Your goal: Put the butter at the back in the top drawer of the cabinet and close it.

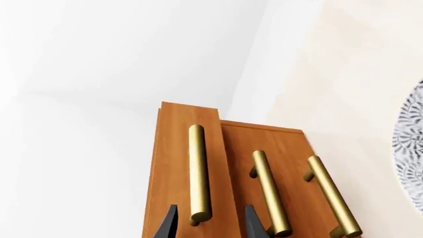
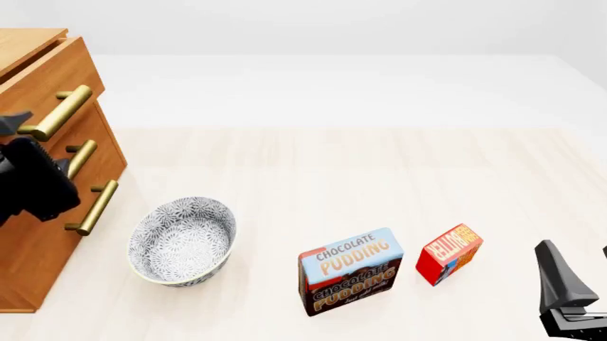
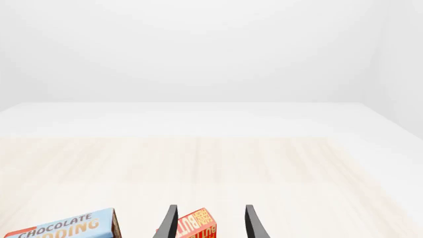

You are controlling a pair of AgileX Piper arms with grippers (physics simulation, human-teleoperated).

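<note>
The orange-brown cabinet (image 2: 38, 234) stands at the left edge. Its top drawer (image 2: 59, 77) juts slightly forward of the two below, which shows in the left wrist view as a raised top drawer (image 1: 173, 163). My left gripper (image 2: 21, 126) is open, its fingers on either side of the lower end of the brass handle (image 1: 198, 173) without closing on it. The butter (image 2: 448, 253), a small red box, lies at the front right. My right gripper (image 2: 581, 270) is open just right of it and nearer the front edge. In the right wrist view the butter (image 3: 197, 226) sits ahead between the fingers.
A blue-and-brown Chocolate Pudding box (image 2: 349, 270) stands just left of the butter. A patterned bowl (image 2: 182, 240) sits in front of the cabinet's lower drawers. The light wooden tabletop (image 2: 342, 163) stretches back to a white wall.
</note>
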